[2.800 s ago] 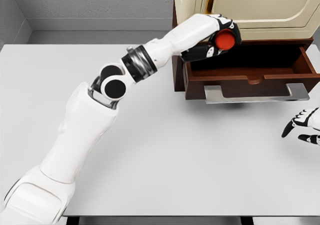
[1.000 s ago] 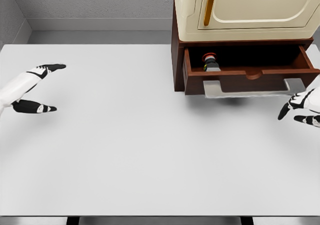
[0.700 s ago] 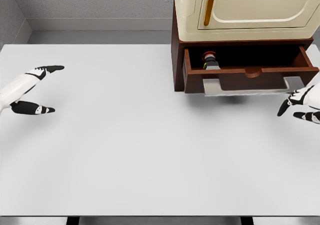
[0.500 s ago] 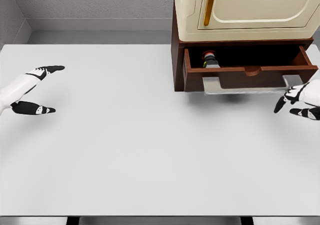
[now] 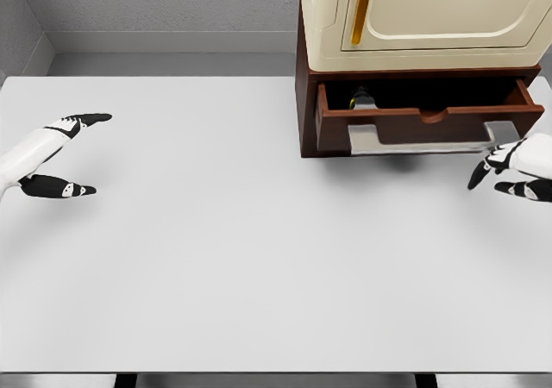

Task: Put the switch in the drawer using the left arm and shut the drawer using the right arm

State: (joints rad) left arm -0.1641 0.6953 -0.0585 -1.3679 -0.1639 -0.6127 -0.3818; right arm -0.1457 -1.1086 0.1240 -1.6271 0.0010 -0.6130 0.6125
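Observation:
The brown drawer [image 5: 427, 122] sticks out partway from under the cream cabinet [image 5: 423, 17]. Inside it at the left, only the grey base of the switch [image 5: 362, 103] shows; its red top is hidden under the cabinet. A silver handle [image 5: 423, 138] runs along the drawer front. My right hand [image 5: 511, 168] is at the handle's right end with fingers spread, holding nothing. My left hand [image 5: 53, 155] hovers over the table at the far left, fingers spread and empty.
The white table [image 5: 241, 250] fills most of the view, with a grey wall behind it. The cabinet stands at the table's back right.
The drawer has slid inward, hiding most of the switch. My right hand has moved up toward the handle's right end. The left hand has stayed still.

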